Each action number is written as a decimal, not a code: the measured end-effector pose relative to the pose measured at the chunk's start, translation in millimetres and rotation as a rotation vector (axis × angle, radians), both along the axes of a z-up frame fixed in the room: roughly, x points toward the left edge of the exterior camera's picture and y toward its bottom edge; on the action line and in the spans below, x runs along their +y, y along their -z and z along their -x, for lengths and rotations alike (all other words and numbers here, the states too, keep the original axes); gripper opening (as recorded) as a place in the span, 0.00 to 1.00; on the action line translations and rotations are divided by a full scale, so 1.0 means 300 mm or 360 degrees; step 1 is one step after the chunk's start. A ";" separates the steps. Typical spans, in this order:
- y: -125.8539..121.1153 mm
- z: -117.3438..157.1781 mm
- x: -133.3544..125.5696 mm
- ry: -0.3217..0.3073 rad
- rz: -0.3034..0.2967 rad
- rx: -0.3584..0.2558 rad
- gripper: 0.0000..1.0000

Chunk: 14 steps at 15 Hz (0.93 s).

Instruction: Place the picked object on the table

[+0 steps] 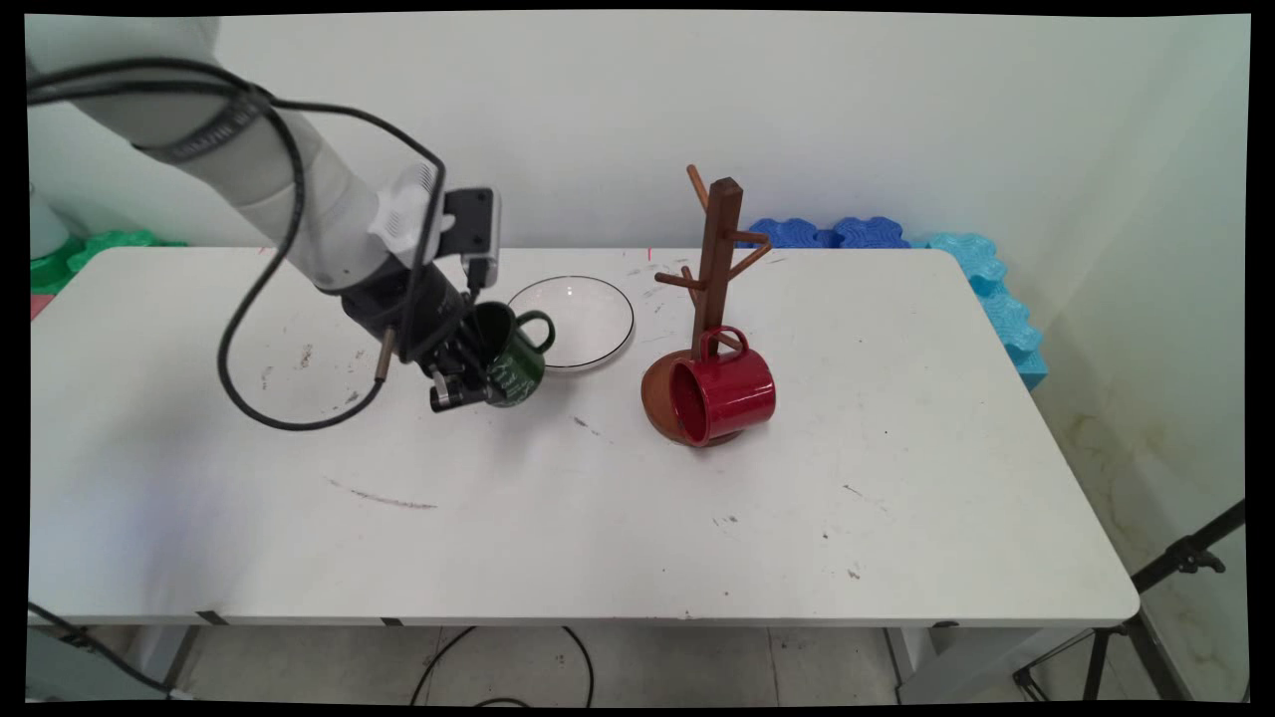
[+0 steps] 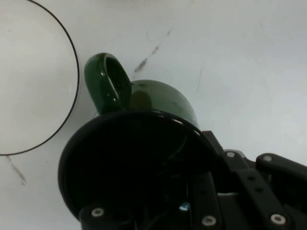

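My gripper (image 1: 476, 370) is shut on the rim of a dark green mug (image 1: 514, 356), which hangs tilted just above the table (image 1: 598, 518), its handle toward the white plate. In the hand view the green mug (image 2: 144, 124) fills the middle, its dark mouth toward the camera, one finger (image 2: 206, 201) inside it and its handle pointing up. A white plate (image 1: 583, 321) with a dark rim lies just right of the mug; the white plate's edge (image 2: 72, 57) shows at the hand view's upper left.
A brown wooden mug tree (image 1: 715, 264) stands right of the plate on a round base. A red mug (image 1: 725, 391) hangs by its handle from a low peg of the tree, mouth toward the left. Blue foam pieces (image 1: 986, 289) line the table's far right edge; green foam pieces (image 1: 95, 247) sit at far left.
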<state>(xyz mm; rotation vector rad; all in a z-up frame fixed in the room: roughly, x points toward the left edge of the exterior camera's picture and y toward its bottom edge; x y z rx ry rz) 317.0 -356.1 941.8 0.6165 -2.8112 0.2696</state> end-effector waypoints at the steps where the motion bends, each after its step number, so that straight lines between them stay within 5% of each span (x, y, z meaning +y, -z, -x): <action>1: 0.015 0.002 -0.010 0.0005 -0.0010 -0.0010 0.00; 14: 0.193 0.040 -0.128 0.0014 -0.0093 -0.0026 0.00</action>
